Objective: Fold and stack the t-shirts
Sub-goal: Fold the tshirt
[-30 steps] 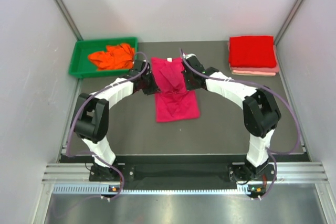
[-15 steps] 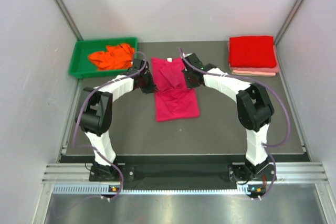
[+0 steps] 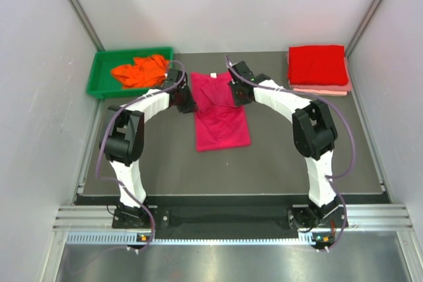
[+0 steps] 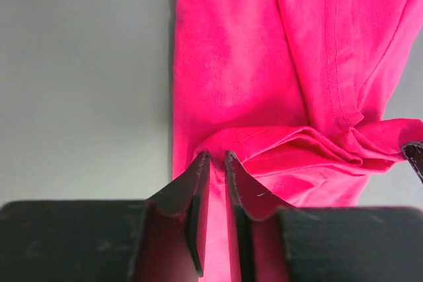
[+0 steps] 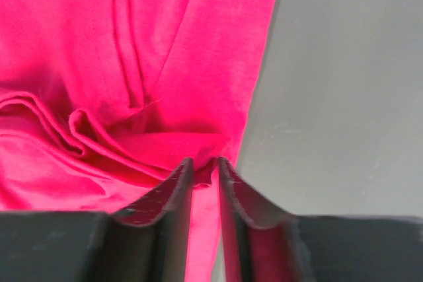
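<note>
Where the magenta-pink t-shirt (image 3: 221, 127) bunches on the surface (image 3: 284, 156), left fingers (image 4: 190, 195) and right fingers (image 5: 173, 193) each release a side edge of it, cloth spreading ahead of both.

- A tray (image 3: 98, 78) sits at the far left corner of the table (image 3: 284, 156), with the loose t-shirt (image 3: 140, 70) in it.
- At the far right corner, the upper t-shirt (image 3: 317, 64) lies on the lower t-shirt (image 3: 322, 90).
- The middle t-shirt (image 3: 221, 127) lies between tray and stack, reaching nearer the arm bases.
- The left gripper (image 3: 188, 103) releases its left edge, and the right gripper (image 3: 234, 96) releases its right edge.
</note>
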Available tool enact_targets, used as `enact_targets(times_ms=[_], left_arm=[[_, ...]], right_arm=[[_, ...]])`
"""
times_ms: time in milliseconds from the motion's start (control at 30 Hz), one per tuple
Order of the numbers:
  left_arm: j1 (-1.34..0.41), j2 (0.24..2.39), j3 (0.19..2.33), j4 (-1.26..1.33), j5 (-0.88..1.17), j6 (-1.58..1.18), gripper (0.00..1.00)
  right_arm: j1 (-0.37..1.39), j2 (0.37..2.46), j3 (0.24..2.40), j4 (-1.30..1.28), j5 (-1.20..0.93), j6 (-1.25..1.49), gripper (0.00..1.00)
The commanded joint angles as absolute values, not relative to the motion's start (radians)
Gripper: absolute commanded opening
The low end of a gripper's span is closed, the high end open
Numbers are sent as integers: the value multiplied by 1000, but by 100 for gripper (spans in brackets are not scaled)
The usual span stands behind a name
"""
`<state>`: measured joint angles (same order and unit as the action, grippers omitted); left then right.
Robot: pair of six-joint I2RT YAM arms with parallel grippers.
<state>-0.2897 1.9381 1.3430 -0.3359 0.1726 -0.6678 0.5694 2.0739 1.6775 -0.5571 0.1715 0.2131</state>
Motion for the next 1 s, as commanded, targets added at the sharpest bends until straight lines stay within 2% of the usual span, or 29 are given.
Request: enact_targets(times_ms=[0,167,400,700,967], left_arm=[[-282,1916,1413,-385,120,-621,21],[-288,1832,1413,-422,60,-554,22],[-337,1778,1287,-273,290,-561,20],[-379,1857,1278,-305,290,-545,18],[-379,1922,1348,-357,213,-522,18]], right_arm=[[542,2077,1808,-597,189,201,24],[531,2000,1798,-617,170,235,29],[531,1870,1559,-520,63,295,10],[531,1920,1485,-433,-47,327,7],[517,2052,1598,-426,-60,339,7]])
